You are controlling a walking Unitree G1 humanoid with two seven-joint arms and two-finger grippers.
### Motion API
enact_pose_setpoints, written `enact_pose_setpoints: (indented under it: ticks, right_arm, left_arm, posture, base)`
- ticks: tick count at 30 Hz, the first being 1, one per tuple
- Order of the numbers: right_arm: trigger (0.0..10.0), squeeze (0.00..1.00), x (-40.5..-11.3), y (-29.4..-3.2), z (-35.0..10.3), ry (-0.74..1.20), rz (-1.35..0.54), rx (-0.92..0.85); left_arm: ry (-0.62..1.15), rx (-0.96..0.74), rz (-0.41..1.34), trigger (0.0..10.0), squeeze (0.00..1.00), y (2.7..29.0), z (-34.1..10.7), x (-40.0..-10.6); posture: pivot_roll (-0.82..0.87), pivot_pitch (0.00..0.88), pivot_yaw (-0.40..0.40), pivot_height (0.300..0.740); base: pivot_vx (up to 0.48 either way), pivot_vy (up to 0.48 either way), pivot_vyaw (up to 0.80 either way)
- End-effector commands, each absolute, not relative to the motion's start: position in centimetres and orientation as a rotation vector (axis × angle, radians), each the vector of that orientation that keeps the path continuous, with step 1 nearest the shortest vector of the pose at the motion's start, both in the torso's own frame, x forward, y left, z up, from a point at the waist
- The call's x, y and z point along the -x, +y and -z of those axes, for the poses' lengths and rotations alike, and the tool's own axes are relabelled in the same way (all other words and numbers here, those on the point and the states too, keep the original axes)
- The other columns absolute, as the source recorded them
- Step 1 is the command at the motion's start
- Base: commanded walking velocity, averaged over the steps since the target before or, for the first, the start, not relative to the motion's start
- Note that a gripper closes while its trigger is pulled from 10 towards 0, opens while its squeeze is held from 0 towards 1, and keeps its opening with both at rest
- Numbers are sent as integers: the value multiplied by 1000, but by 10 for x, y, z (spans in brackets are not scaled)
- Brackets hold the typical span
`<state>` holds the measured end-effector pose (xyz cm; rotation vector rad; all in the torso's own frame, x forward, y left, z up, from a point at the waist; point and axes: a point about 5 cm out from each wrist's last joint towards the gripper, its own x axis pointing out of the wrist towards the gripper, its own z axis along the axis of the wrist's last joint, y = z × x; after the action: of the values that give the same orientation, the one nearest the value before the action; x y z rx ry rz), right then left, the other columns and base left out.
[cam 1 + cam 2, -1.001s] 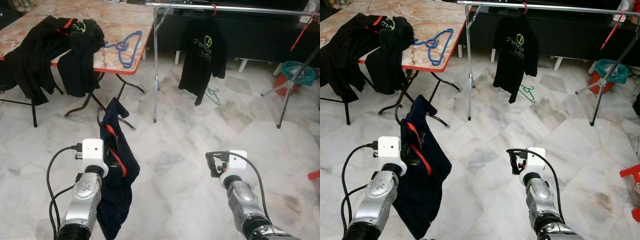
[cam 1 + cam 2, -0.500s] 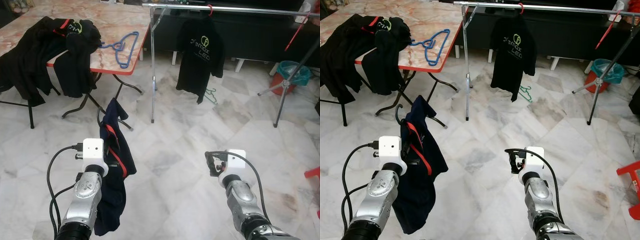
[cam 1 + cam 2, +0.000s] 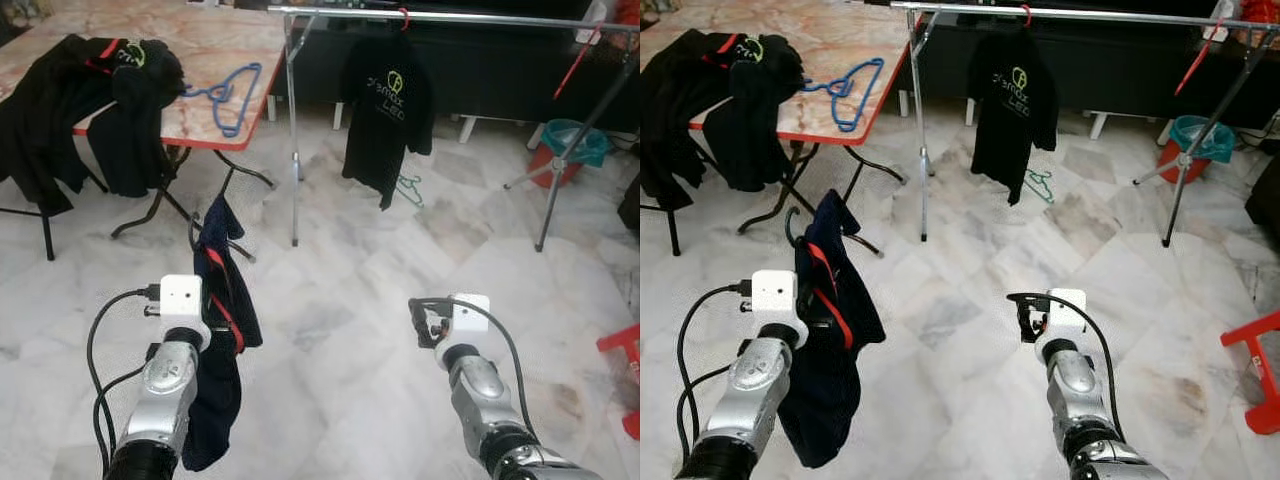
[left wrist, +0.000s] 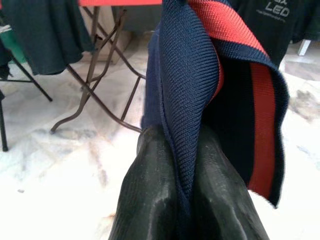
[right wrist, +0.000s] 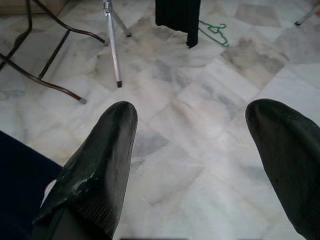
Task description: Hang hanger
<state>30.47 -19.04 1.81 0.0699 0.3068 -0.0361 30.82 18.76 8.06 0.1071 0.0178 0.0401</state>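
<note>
Carrying a navy garment [image 3: 220,330] on its black hanger [image 3: 826,283], pinched in our left gripper [image 4: 182,200], we stand well short of the rail [image 3: 450,17] — hanging remains. Our right gripper [image 5: 192,150] is spread, empty.

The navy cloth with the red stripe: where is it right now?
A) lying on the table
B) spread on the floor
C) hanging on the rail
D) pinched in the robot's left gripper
D: the left gripper is closed on the navy cloth, which hangs down from it above the marble floor.
</note>
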Motion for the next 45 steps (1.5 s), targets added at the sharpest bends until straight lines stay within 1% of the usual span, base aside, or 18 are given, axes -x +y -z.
enact_pose_setpoints:
  ticks: [1,13,23,26,29,32,40,45]
  right_arm:
    - [10000,0,-307,-193,-20,301,48,-69]
    - [10000,0,-307,-189,-20,308,37,-64]
    - [10000,0,-307,-188,-20,301,36,-74]
    - [10000,0,-307,-188,-19,310,41,-79]
    - [10000,0,-306,-187,-18,325,42,-75]
    - [10000,0,-306,-187,-17,332,46,-74]
    - [10000,0,-307,-187,-20,300,46,-94]
    - [10000,0,-307,-184,-18,315,36,-81]
  left_arm:
    - [-15,-108,-42,10000,0,188,-87,-311]
    - [-8,-118,-32,10000,0,188,-85,-310]
    - [-20,-50,48,10000,0,176,-84,-307]
    - [-23,-60,77,10000,0,171,-84,-305]
    - [-28,-54,81,10000,0,170,-85,-305]
    - [-19,-72,122,10000,0,165,-84,-306]
    - [-18,-68,140,10000,0,163,-84,-306]
    - [-18,-71,151,10000,0,162,-84,-306]
  posture:
    - [1,75,-58,740]
    - [2,86,-58,740]
    - [7,78,-60,740]
    - [11,74,-60,740]
    - [7,67,-58,740]
    - [6,60,-54,740]
    - [4,54,-51,740]
    - [10,34,-50,740]
  base:
    - [0,-386,0]
    - [0,-387,0]
    - [0,0,0]
    - [0,0,0]
    - [0,0,-596]
    - [286,0,-785]
    - [337,0,0]
    - [364,0,0]
